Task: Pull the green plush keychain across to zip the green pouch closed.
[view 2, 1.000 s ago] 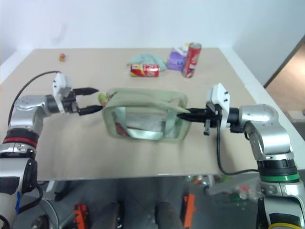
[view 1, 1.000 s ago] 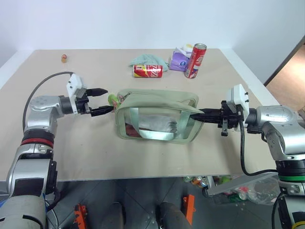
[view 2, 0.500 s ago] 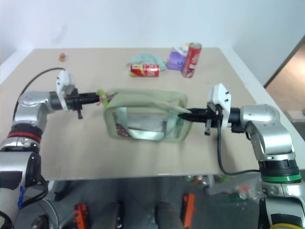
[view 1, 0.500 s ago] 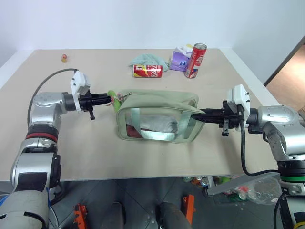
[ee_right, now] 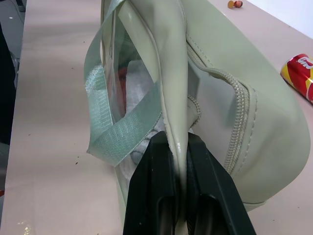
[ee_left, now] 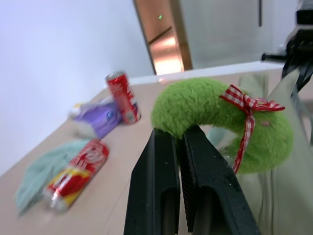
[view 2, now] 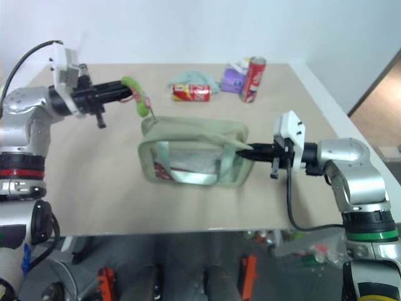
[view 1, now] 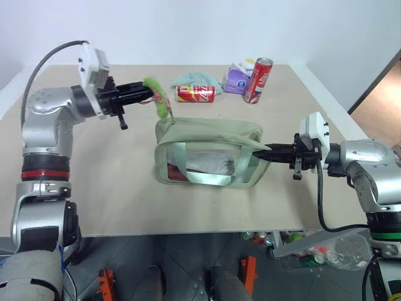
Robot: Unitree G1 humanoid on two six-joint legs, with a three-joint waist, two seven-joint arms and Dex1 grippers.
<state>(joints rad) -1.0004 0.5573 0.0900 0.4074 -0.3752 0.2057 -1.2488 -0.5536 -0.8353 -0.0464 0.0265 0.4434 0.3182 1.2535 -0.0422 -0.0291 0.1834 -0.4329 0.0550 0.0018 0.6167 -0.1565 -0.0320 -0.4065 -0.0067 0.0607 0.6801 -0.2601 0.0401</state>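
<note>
Green plush keychain (ee_left: 220, 122) clamped in left pincer (ee_left: 180, 139); right pincer (ee_right: 177, 147) clamps green pouch (view 1: 210, 135) end.

The green pouch (view 1: 210, 150) hid most of its contents behind the strap and glare on the clear panel. A small object (ee_right: 234, 4) at the table's far corner was too tiny to identify. Print on the purple packet (view 1: 237, 79) was unreadable.
</note>
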